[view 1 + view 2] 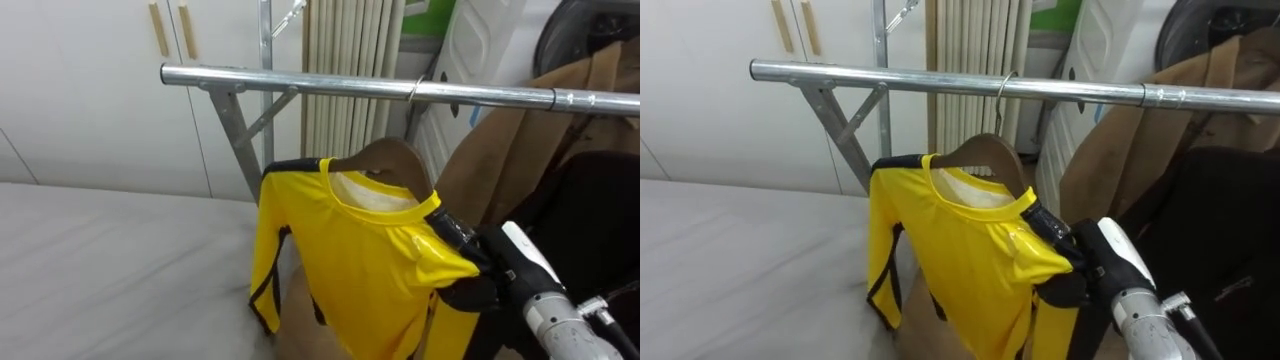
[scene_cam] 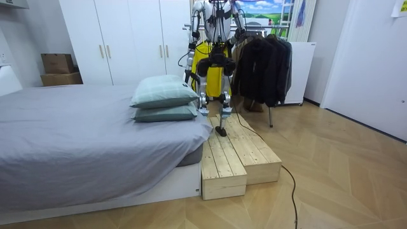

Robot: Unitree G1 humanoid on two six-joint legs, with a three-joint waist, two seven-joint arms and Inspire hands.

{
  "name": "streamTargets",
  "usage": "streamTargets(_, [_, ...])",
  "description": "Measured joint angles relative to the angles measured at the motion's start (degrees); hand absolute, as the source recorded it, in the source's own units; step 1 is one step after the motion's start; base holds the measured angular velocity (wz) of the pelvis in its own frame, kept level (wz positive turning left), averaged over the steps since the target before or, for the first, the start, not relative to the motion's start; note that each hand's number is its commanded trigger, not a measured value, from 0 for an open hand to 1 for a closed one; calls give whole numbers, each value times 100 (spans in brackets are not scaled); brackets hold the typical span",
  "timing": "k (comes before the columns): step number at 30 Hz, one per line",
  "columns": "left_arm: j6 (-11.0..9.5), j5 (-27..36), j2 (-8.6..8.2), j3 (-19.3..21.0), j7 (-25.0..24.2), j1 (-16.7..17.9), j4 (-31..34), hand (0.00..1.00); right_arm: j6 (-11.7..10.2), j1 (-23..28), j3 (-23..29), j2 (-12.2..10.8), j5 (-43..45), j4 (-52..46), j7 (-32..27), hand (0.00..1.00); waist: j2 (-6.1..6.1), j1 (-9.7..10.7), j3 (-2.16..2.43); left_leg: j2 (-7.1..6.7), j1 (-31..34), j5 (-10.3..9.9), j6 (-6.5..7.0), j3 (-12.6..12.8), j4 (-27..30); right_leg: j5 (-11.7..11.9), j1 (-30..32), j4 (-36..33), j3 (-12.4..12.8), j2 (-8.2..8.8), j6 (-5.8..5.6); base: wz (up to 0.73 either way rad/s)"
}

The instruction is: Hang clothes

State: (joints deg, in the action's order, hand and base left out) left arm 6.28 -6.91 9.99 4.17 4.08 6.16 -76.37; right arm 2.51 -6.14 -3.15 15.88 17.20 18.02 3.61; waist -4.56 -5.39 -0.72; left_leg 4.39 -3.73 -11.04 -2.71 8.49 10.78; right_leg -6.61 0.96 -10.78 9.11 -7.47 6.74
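A yellow shirt (image 1: 350, 250) with black trim hangs on a wooden hanger (image 1: 385, 155). The hanger's hook (image 1: 1005, 85) sits over the metal rail (image 1: 300, 80) of the clothes rack. My right hand (image 1: 470, 270) comes in from the lower right and is shut on the shirt's right shoulder, with dark fingers on top of the cloth and the rest of the hand under it. In the room view I stand on a wooden platform (image 2: 238, 152) facing the rack, with the yellow shirt (image 2: 206, 63) in front of me.
A brown coat (image 1: 520, 140) and dark clothes (image 1: 590, 220) hang on the rail to the right of the shirt. The rack's slanted brace (image 1: 240, 140) is at the left. A grey bed (image 1: 100, 260) lies below left, with white wardrobe doors (image 1: 100, 90) behind it.
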Motion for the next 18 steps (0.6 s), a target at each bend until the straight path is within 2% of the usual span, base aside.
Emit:
streamTargets(9, [-7, -67, 7, 18, -19, 47, 140, 0, -13, -10, -4, -25, -474, 576, -162, 100, -9, -81, 5, -12, -10, 0, 0, -87, -6, -27, -41, 13, -84, 24, 2, 4])
streamTargets(18, [-3, -65, 7, 32, -79, 127, 306, 0, -13, -9, -4, -25, -618, 639, -228, 100, 0, -110, 2, -15, -10, 0, 0, -96, -5, -30, -51, 22, -122, 30, 2, 0])
